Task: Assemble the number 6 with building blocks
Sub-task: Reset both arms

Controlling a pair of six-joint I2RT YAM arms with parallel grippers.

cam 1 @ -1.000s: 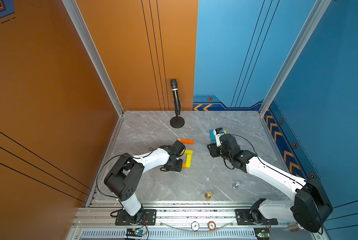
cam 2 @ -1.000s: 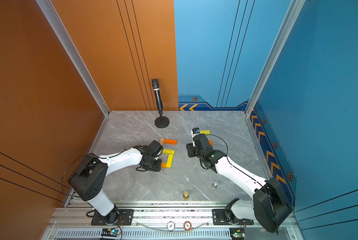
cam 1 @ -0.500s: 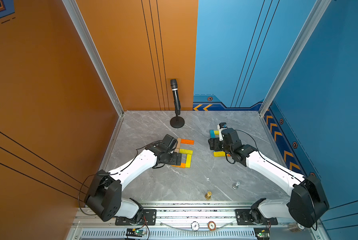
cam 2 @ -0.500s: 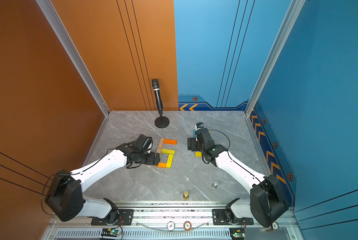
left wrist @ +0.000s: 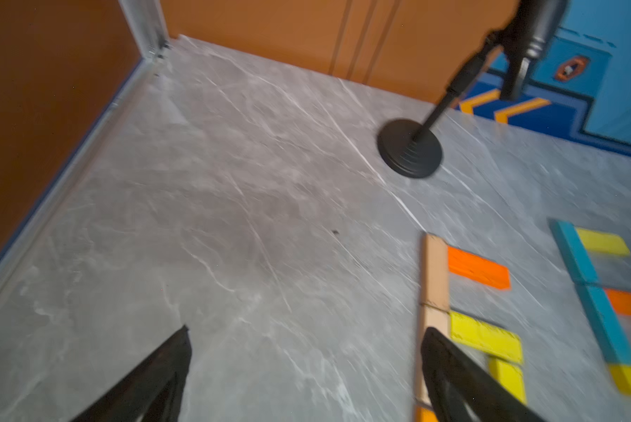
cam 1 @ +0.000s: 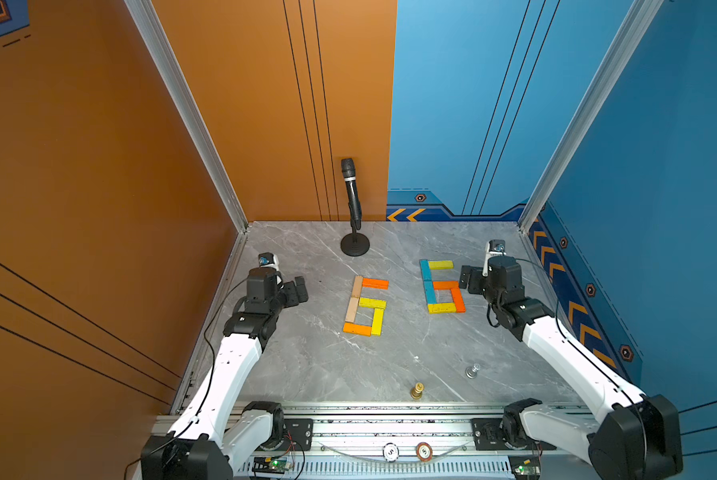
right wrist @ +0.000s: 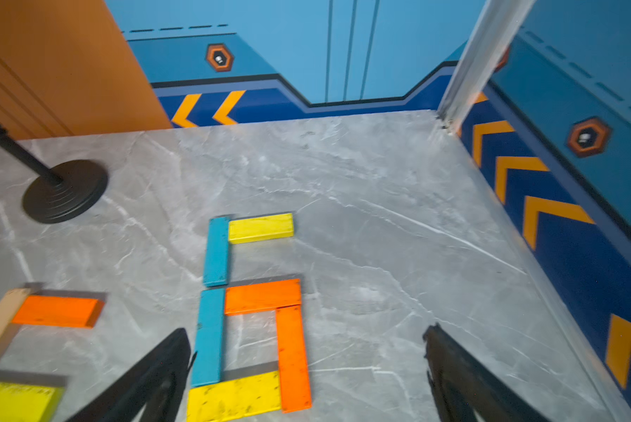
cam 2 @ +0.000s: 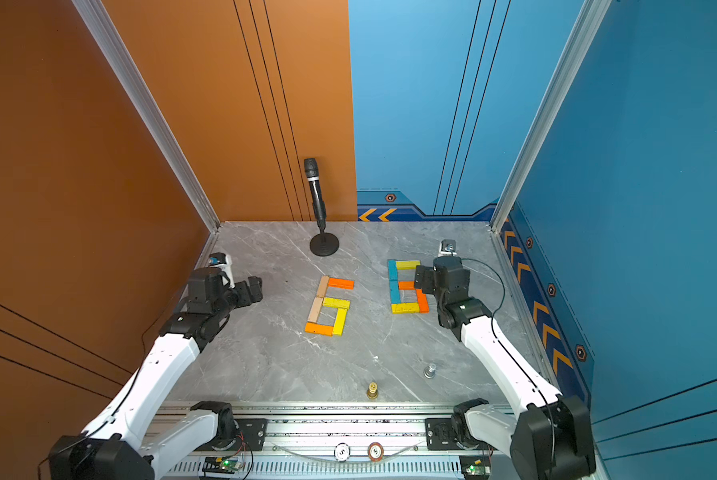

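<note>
Your left gripper (cam 1: 297, 288): jaws wide, empty | your right gripper (cam 1: 466, 281): jaws wide, empty | painted flat wooden building blocks (cam 1: 372, 302): two sixes, bench (cam 1: 306, 365) middle

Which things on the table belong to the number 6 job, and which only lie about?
Job: tan-spined six of flat painted wooden blocks; blue-spined six of flat painted wooden blocks.
Lying about: black microphone on stand; small gold chess piece; small silver chess piece.
</note>
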